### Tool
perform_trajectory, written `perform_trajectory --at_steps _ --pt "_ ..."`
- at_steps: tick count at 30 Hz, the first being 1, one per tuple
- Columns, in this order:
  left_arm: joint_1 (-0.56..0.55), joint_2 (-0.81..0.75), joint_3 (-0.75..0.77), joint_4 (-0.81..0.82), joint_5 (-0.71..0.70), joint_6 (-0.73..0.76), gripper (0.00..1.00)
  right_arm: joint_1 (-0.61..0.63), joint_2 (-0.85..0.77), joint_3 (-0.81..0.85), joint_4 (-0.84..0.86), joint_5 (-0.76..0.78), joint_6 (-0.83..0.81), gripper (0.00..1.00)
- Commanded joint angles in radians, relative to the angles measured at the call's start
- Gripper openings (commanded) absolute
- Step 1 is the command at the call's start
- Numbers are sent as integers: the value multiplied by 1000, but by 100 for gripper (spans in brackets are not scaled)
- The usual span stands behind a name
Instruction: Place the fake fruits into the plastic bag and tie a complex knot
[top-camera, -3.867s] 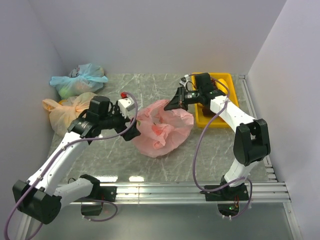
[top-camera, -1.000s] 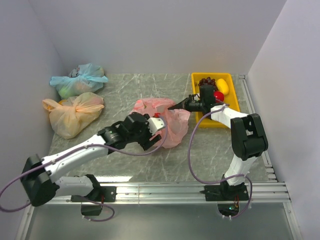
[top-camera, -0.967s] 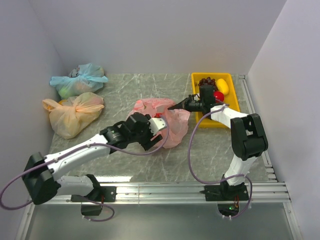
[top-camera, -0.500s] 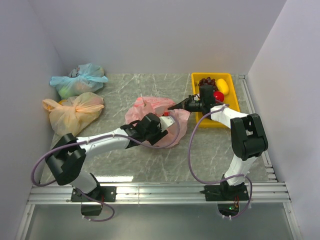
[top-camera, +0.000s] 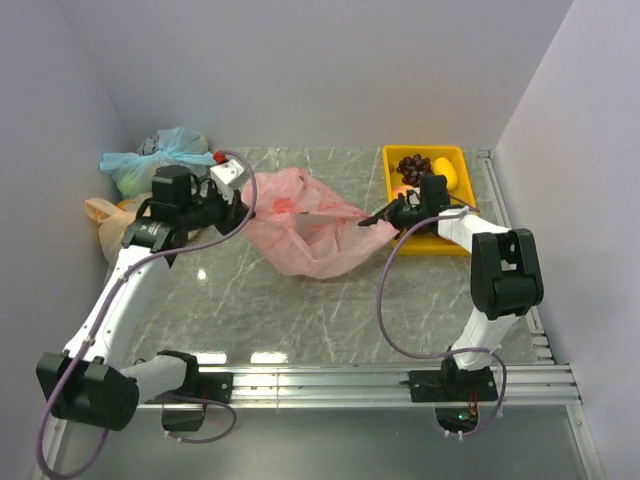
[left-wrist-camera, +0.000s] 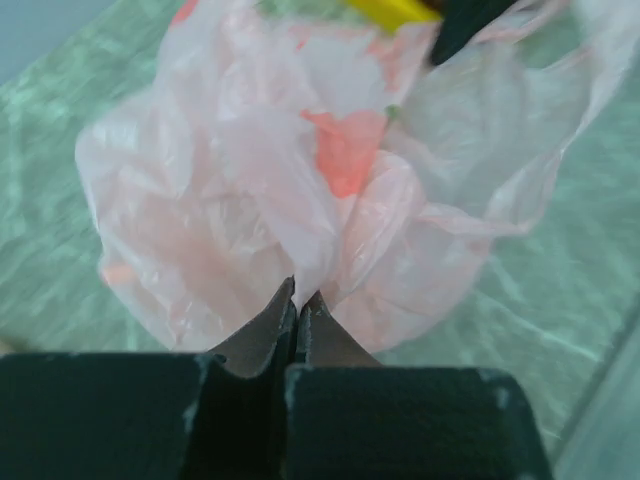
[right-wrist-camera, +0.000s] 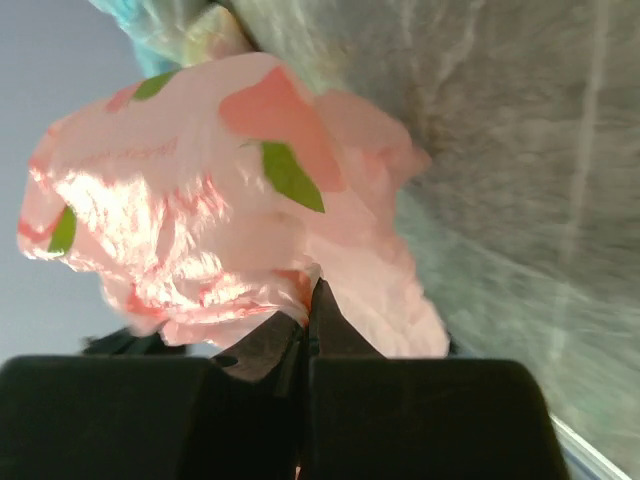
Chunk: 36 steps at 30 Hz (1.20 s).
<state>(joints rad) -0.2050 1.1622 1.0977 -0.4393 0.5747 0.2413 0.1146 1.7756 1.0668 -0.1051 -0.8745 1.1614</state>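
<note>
The salmon-pink plastic bag (top-camera: 305, 232) lies stretched across the middle of the table between my two grippers. At its left end my left gripper (top-camera: 240, 203) is shut on a fold of the film; in the left wrist view the jaws (left-wrist-camera: 298, 296) pinch the bag (left-wrist-camera: 300, 170). The right gripper (top-camera: 372, 218) is shut on the bag's right end, and in the right wrist view its tips (right-wrist-camera: 310, 298) clamp gathered film of the bag (right-wrist-camera: 220, 190). The fake fruits sit in the yellow tray (top-camera: 425, 150): a dark grape bunch (top-camera: 412, 165), a yellow one (top-camera: 446, 172) and an orange one (top-camera: 403, 190).
A blue-green tied bag (top-camera: 160, 158) and a pale peach tied bag (top-camera: 112, 228) sit at the far left, close behind my left arm. The yellow tray stands at the back right, under my right forearm. White walls close in the table on three sides.
My left gripper went from open at the bag's near side to shut on the bag, and swung back and to the left, pulling the bag out wide. The right gripper shifted slightly right.
</note>
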Motion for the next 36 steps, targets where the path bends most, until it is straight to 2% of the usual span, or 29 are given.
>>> perform_trajectory --at_steps 1,2,3,5,7,8,10,12,13,14,16,18,20,22,25,31,36 --pt "110 27 8 -130 306 -17 0 -7 -67 53 -152 83 -254 0" --pt "180 33 -4 -92 327 -29 0 -9 -77 53 -172 98 -322 0" --pt "197 39 -4 -79 367 -28 0 -7 -84 48 -191 112 -344 0" --pt "204 50 -2 -55 358 -13 0 -4 -108 36 -214 123 -420 0" --pt "204 51 -10 36 346 -39 0 5 -134 32 -235 140 -477 0" --pt "204 57 -10 53 353 -28 0 13 -160 32 -242 143 -556 0" --pt "204 70 -2 65 422 48 0 31 -182 47 -300 157 -650 0" --pt "197 77 17 63 486 101 0 65 -206 93 -362 173 -797 17" --pt "179 92 28 30 526 157 0 71 -212 134 -417 170 -839 32" --pt "168 102 59 7 546 183 0 85 -229 156 -441 199 -920 42" --pt "138 146 100 -132 582 293 0 85 -257 209 -467 227 -985 63" --pt "115 178 169 -252 611 383 0 92 -294 246 -475 267 -1103 73" --pt "101 220 215 -361 632 472 0 100 -309 319 -481 290 -1219 74" --pt "101 249 237 -400 648 489 0 122 -311 379 -469 307 -1270 79" --pt "99 270 268 -440 668 498 1 197 -305 429 -441 313 -1359 79" --pt "99 327 341 -556 708 556 1 358 -306 363 -337 281 -1491 80" --pt "99 387 396 -670 721 659 1 419 -304 306 -257 266 -1560 81"
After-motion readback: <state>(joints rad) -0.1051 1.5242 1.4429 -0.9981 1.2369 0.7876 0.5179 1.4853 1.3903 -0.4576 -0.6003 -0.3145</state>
